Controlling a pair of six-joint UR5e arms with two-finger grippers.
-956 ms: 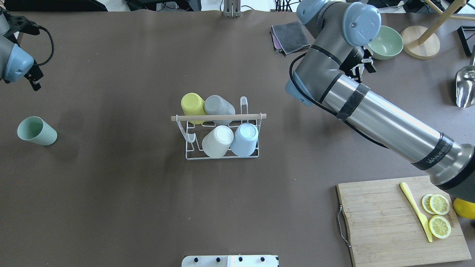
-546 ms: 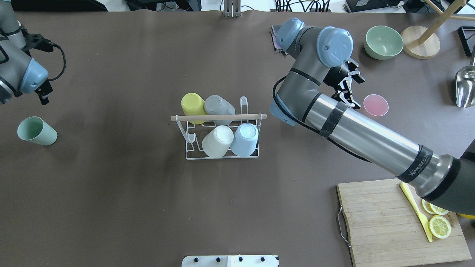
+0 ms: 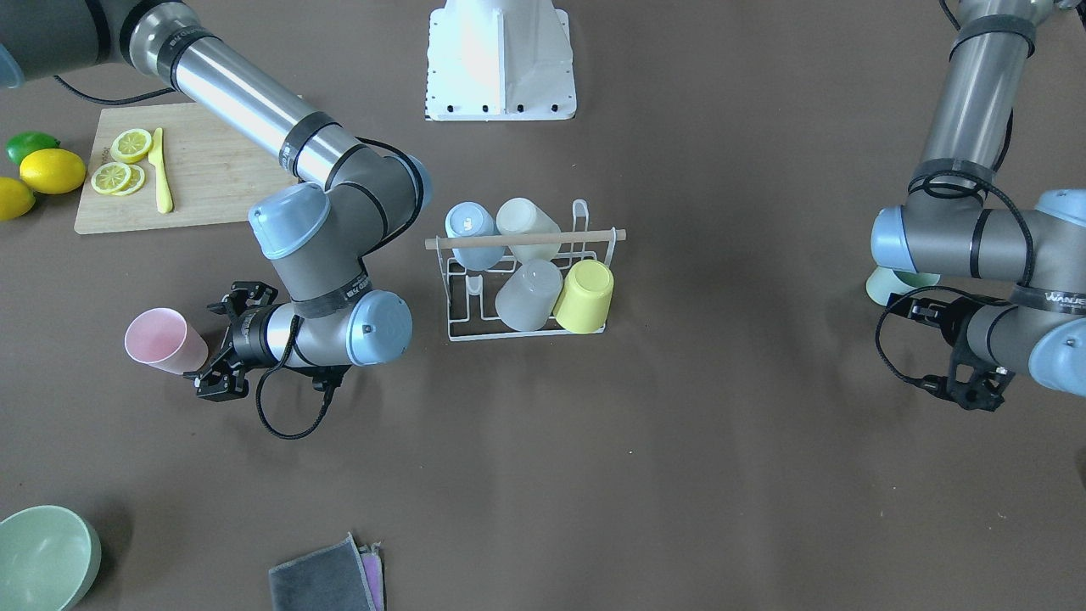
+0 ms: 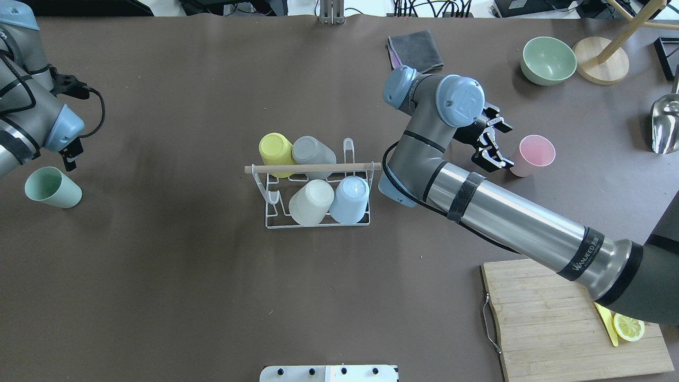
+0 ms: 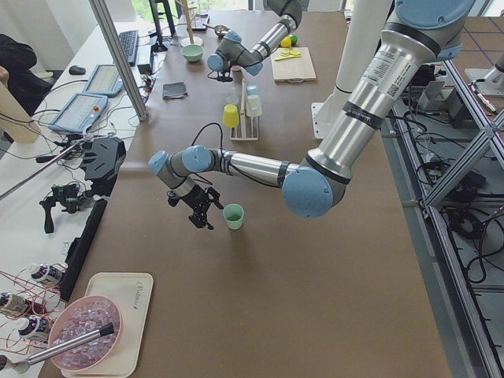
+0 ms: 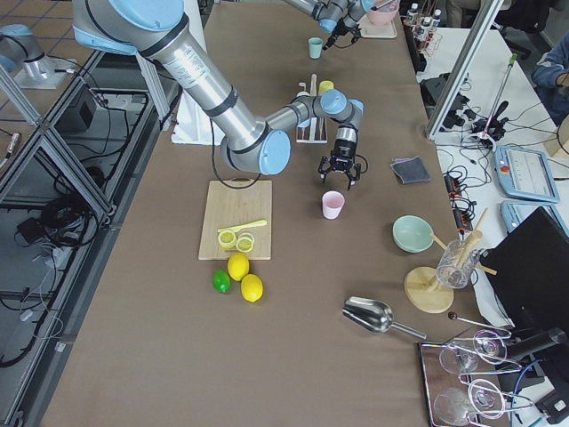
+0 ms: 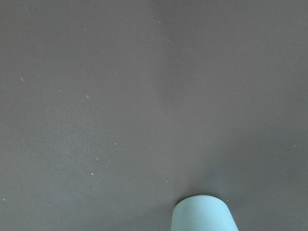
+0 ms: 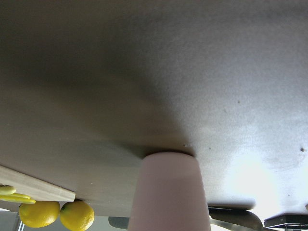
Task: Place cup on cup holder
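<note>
The rack (image 4: 360, 166) sits in the middle of the table. It holds four cups, all tipped with their bottoms up: a yellow cup (image 4: 275, 148), a grey cup (image 4: 313, 151), a white cup (image 4: 310, 201) and a blue cup (image 4: 350, 199). Two more cups stand on the table, so there are six cups in all.

The pink cup (image 4: 533, 154) is well off to one side of the rack. The right gripper (image 4: 501, 144) is wide open just beside it and holds nothing. The green cup (image 4: 52, 187) is well off to the other side, near the left gripper (image 3: 942, 352), which is open too.

There is one green bowl (image 4: 549, 60). The board (image 3: 212, 195) has three lemon slices (image 3: 131, 144) and one yellow knife (image 3: 159, 170) on it. Beside it lie two lemons (image 3: 53, 170) and one lime (image 3: 32, 146).
</note>
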